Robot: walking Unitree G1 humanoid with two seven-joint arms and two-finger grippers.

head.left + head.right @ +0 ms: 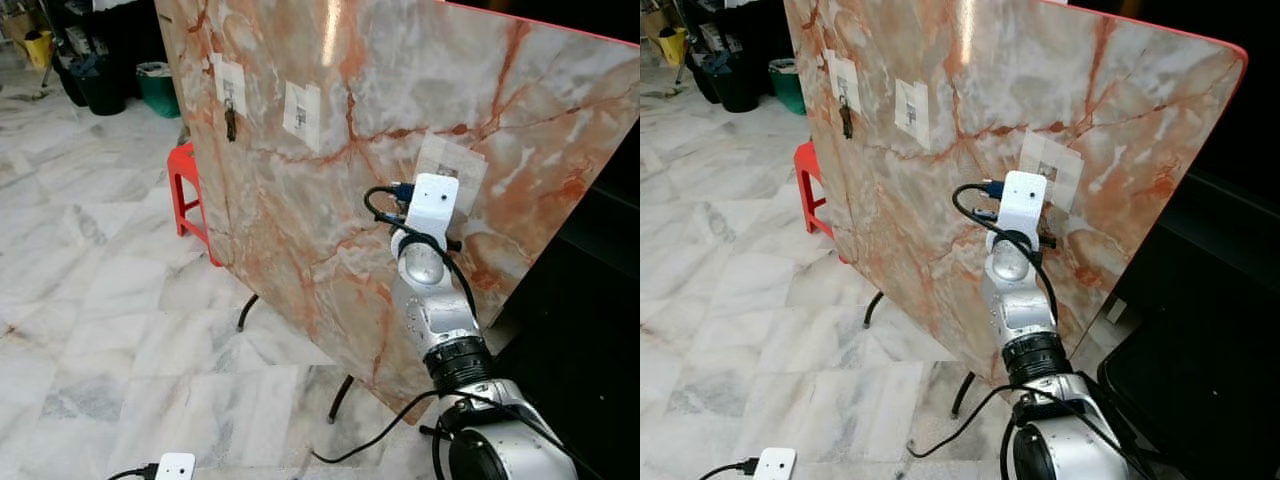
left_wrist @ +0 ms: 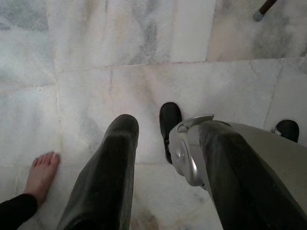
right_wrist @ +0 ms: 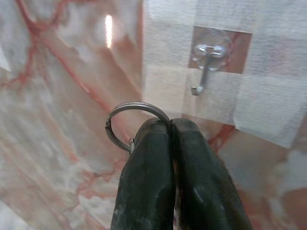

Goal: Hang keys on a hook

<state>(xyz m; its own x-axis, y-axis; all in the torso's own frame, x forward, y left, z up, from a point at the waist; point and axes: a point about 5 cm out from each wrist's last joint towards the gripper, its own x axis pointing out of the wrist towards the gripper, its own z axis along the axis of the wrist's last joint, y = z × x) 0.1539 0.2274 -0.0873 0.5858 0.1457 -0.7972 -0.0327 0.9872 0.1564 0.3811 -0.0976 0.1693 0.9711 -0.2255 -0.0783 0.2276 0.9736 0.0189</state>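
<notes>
While the marble-patterned board (image 1: pixel 400 120) stands tilted before me, my right arm reaches up to its taped patch (image 3: pixel 211 76). On that patch sits the hook (image 3: pixel 207 67) — stem pointing down, tip curled toward me. My right gripper (image 3: pixel 171 125) is clenched on the key ring (image 3: pixel 129 120), which lies just below the hook and to one side. My left gripper (image 2: pixel 153 139) hangs idle, fingers parted.

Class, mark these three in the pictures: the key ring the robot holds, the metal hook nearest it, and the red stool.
key ring (image 3: pixel 125 111), right wrist view, on the ring's upper arc.
metal hook (image 3: pixel 206 67), right wrist view, on its shank.
red stool (image 1: pixel 183 175), left eye view, on its seat edge.
</notes>
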